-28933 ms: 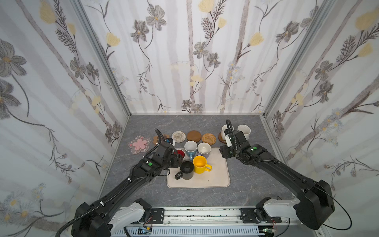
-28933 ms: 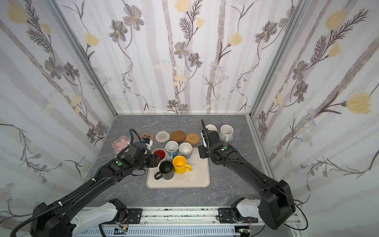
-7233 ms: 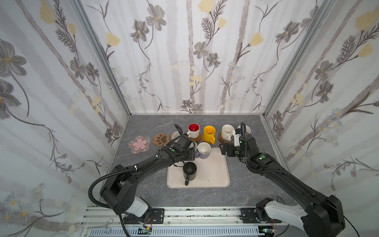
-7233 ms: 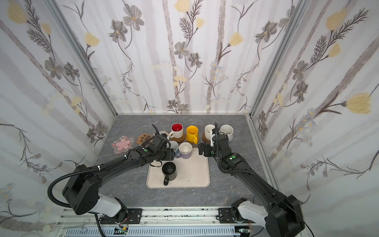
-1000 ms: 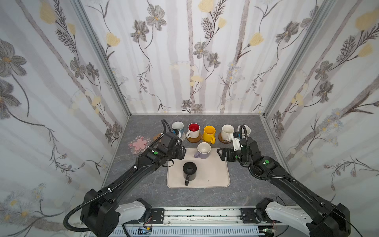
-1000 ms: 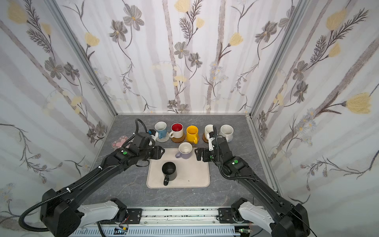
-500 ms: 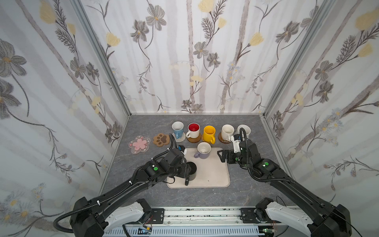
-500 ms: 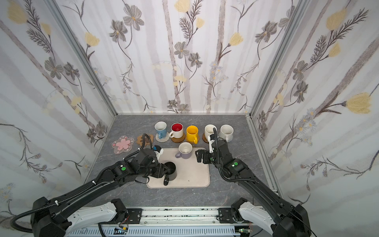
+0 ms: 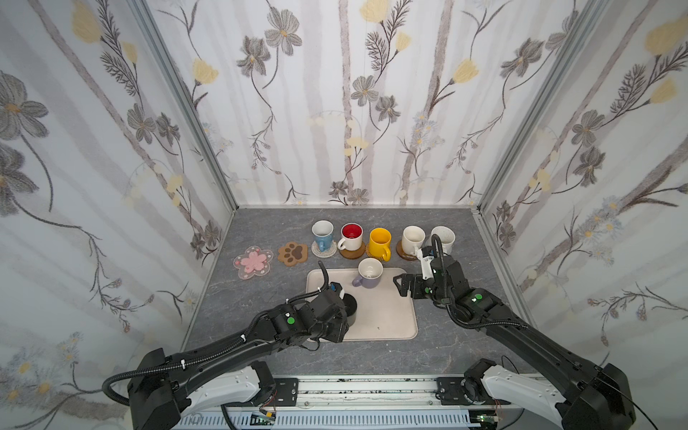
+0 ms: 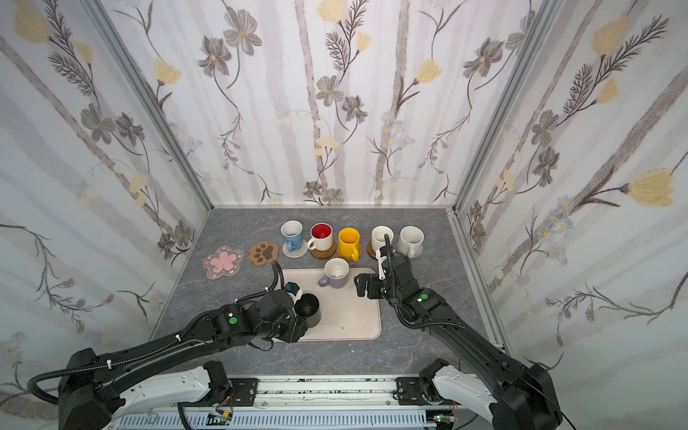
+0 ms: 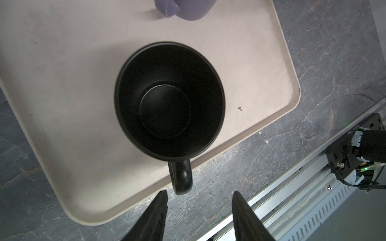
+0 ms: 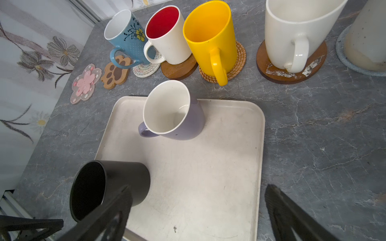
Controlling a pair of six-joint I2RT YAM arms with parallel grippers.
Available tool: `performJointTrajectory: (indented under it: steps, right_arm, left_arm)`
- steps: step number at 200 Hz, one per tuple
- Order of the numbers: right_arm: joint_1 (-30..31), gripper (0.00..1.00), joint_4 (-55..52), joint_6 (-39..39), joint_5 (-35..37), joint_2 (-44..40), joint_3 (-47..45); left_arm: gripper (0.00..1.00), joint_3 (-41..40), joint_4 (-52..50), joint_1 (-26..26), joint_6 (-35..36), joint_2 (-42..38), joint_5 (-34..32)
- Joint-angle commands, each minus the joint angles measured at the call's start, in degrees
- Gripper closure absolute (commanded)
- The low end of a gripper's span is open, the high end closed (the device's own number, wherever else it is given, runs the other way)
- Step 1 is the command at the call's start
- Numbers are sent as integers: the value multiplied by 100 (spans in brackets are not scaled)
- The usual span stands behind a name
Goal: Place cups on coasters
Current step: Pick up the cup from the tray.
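Note:
A black cup (image 11: 169,100) stands upright on the beige tray (image 9: 391,324), its handle (image 11: 181,179) pointing at the front edge. My left gripper (image 11: 199,193) hovers above that handle, open, with nothing between its fingers. A lavender cup (image 9: 368,273) stands at the tray's back. My right gripper (image 12: 199,187) is open and empty over the tray's right side, beside the lavender cup. Two coasters lie bare: a pink blossom (image 9: 253,261) and a brown paw (image 9: 293,253). Blue (image 9: 322,232), red-inside (image 9: 352,236), yellow (image 9: 379,240) and two cream cups (image 9: 412,238) stand on coasters behind the tray.
The row of cups on coasters runs along the back, close to my right wrist. The second cream cup (image 9: 443,236) sits on a grey knitted mat (image 12: 359,68). Floral walls close in three sides; a metal rail (image 11: 292,200) runs along the front.
My left arm has swung from the blue cup at the back to the front of the tray, over the black cup's handle. The right arm has barely moved.

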Motion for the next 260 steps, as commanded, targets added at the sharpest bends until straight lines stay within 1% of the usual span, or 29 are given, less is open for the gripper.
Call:
performJointTrajectory:
  steps: [1, 33, 69, 135, 162, 181, 214, 252, 260]
  right_arm:
    - [-1, 0, 244, 44, 21, 57, -8]
    - [7, 0, 269, 44, 8, 87, -8]
    - [1, 0, 261, 27, 38, 84, -57]
    - [3, 0, 303, -27, 6, 159, -26]
    - [-1, 0, 298, -59, 3, 189, -16]
    - [0, 0, 299, -87, 3, 198, 0]
    - [0, 0, 264, -112, 3, 198, 45]
    - [0, 0, 243, -174, 7, 108, 19]
    - [0, 0, 251, -199, 3, 65, 10]
  left_arm:
    - [47, -60, 61, -28, -226, 108, -303]
    - [47, -129, 196, -29, -277, 319, -481]
    - [49, -179, 363, -29, -280, 524, -523]
    - [60, -105, 576, -11, -221, 946, -502]
    - [66, -107, 612, -12, -246, 984, -539]
    - [73, -87, 621, -5, -250, 994, -559]
    - [84, -31, 630, -3, -203, 1028, -528]
    - [100, -34, 621, 70, -185, 884, -536]
    - [100, -26, 627, 89, -197, 832, -553]
